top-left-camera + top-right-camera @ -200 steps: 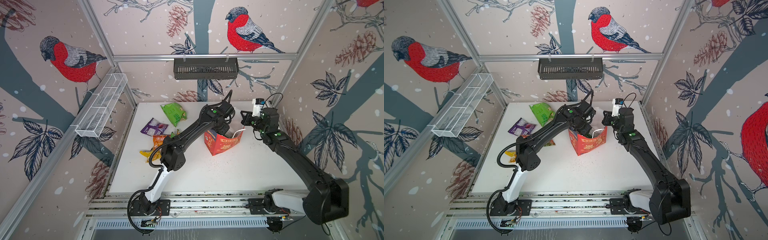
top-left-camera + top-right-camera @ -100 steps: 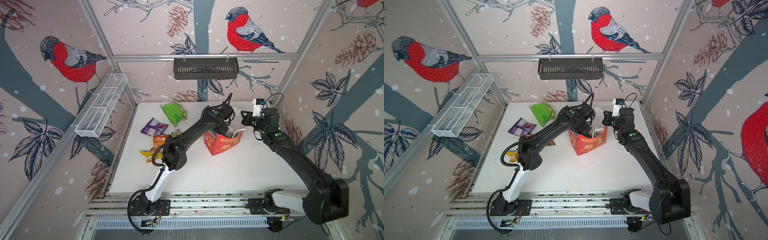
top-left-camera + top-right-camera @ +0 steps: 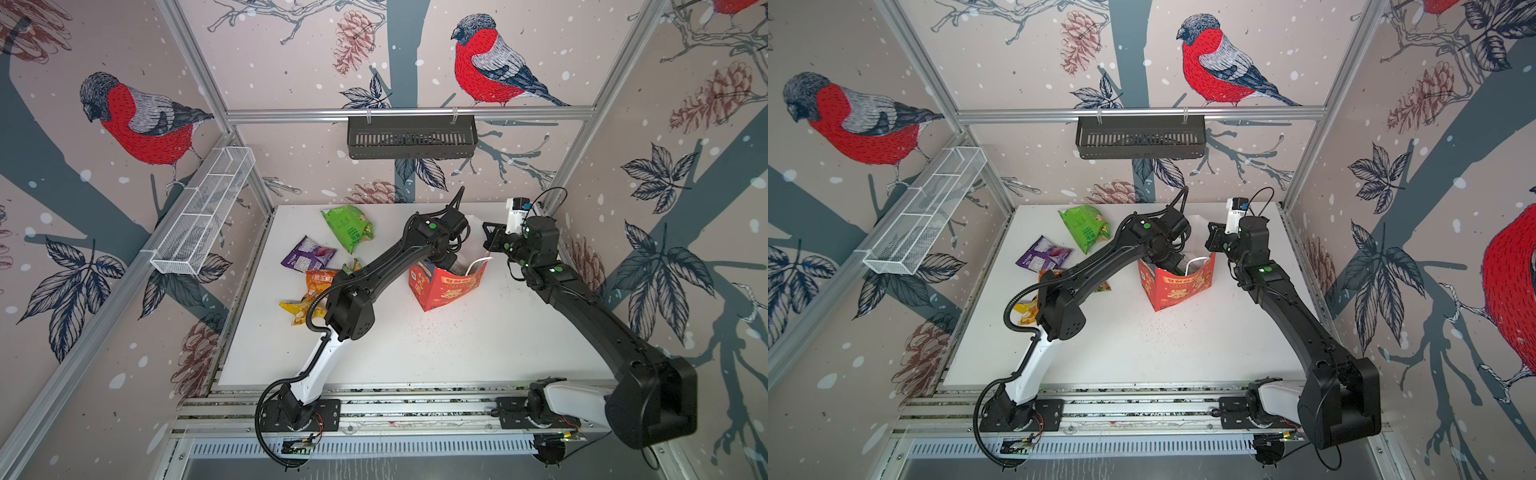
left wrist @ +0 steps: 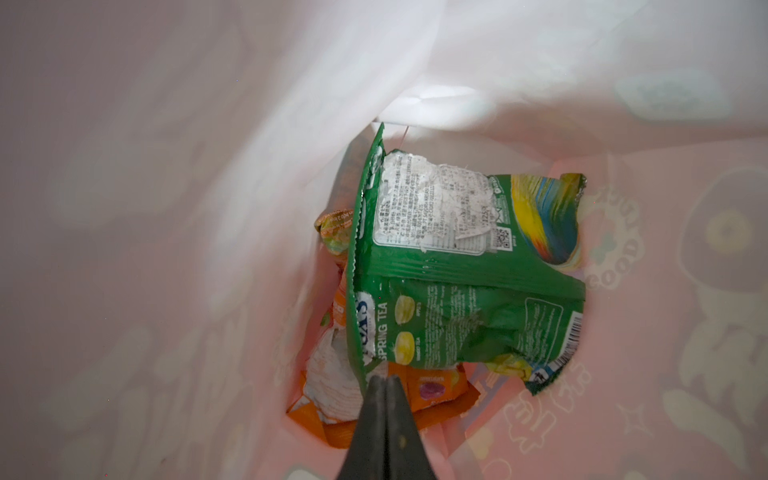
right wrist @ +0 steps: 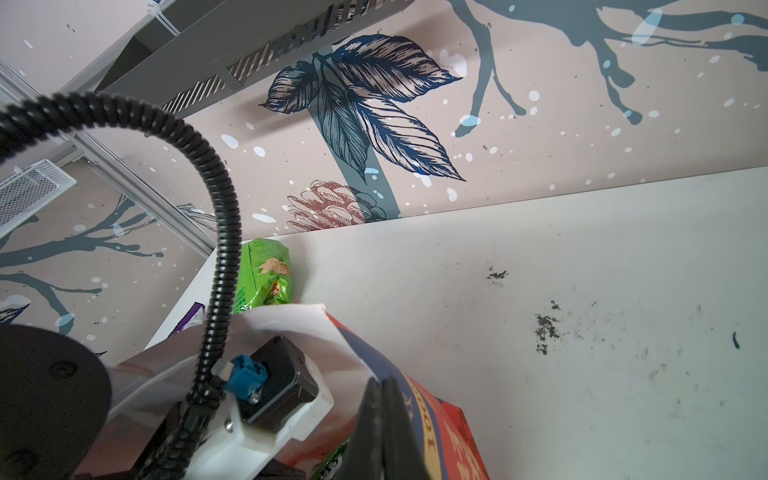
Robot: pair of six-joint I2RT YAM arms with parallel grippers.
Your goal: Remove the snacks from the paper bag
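Deep in the paper bag (image 3: 449, 291), the left gripper (image 4: 385, 380) is shut on just a corner of the green packet (image 4: 465, 291) while the right gripper (image 5: 383, 384) pinches the bag's rim, so the slippery packet could slip out and fall back in.

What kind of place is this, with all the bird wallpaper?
Most likely a small robot test booth: a left arm and right arm bolted to a rail, a white table boxed in by aluminium framing, and snack packets near a red paper bag.
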